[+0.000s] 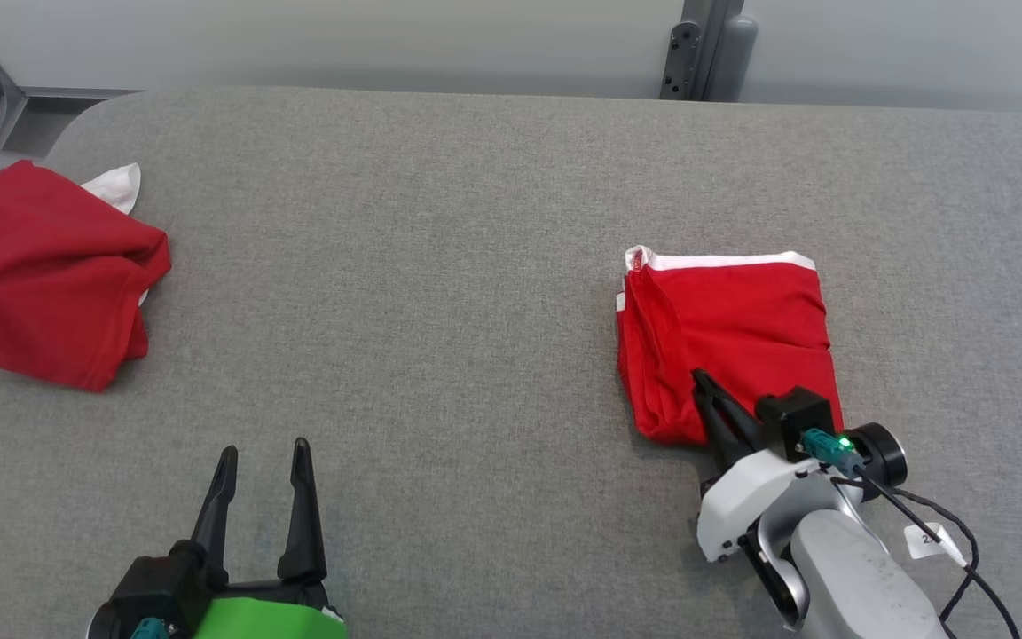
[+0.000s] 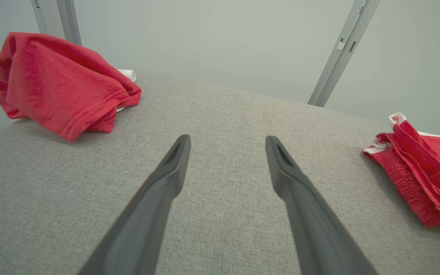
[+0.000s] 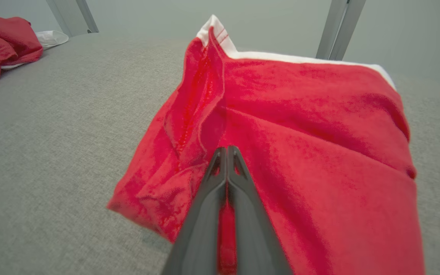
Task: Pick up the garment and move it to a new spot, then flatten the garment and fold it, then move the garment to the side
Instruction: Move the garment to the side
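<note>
Left gripper [image 1: 264,446]: nearest the robot at the lower left of the head view, its two dark fingers spread wide and holding nothing; the left wrist view [image 2: 227,139] has bare grey table between them.

Right gripper [image 1: 699,380]: lower right, pale forearm reaching forward, fingers pressed together [image 3: 227,149] on the near-left part of the folded garment; a sliver of red cloth shows in the slit between them.

Folded garment [image 1: 733,328]: red with a white band along its far edge, lying on the right half of the table as a compact, roughly square packet. Its left side is bunched into ridged folds [image 3: 204,99]; the rest lies fairly smooth.

Table [image 1: 440,266]: grey woven surface, rounded far-left corner.

Second red garment [image 1: 41,275]: crumpled in a heap at the far left edge, well apart from the folded one [image 2: 59,84].

White cloth [image 1: 116,186]: peeking out just behind that heap, touching it.

Post [image 1: 706,49]: grey metal upright beyond the table's far edge, against a pale wall.
</note>
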